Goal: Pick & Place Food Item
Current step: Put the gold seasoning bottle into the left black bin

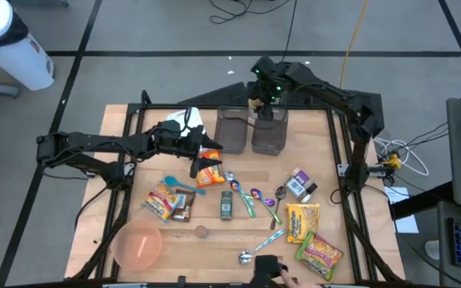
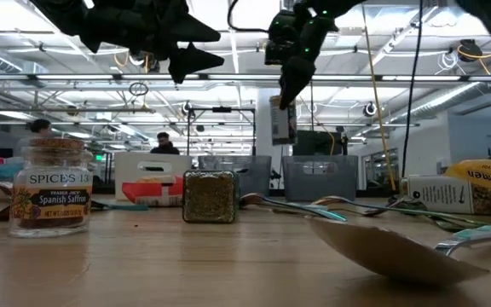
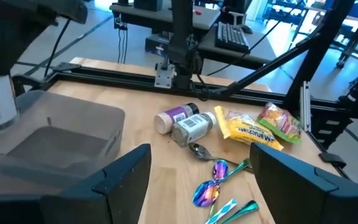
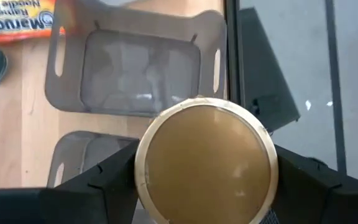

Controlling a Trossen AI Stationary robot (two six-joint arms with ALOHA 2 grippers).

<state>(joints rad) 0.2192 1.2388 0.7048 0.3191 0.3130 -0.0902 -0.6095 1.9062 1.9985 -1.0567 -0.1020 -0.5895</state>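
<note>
The table (image 1: 214, 224) is light wood with a smooth, faintly grained matt finish. Both bins (image 4: 135, 65) are translucent smoky-grey plastic, smooth with a dull sheen. The jar lid (image 4: 205, 160) is gold-coloured metal, matt. The spoons (image 2: 382, 247) are polished metal, glossy; some show an iridescent finish. The noodle packets (image 3: 247, 127) are glossy printed plastic film. The spice jar (image 2: 51, 188) is clear glass with a paper label. The pink bowl (image 1: 138, 244) looks like smooth plastic.

Gold-lidded jar (image 4: 206, 160), grey bins (image 1: 267, 130)

left gripper (image 1: 208, 154) spread, right gripper (image 1: 261, 108) clamped
</note>
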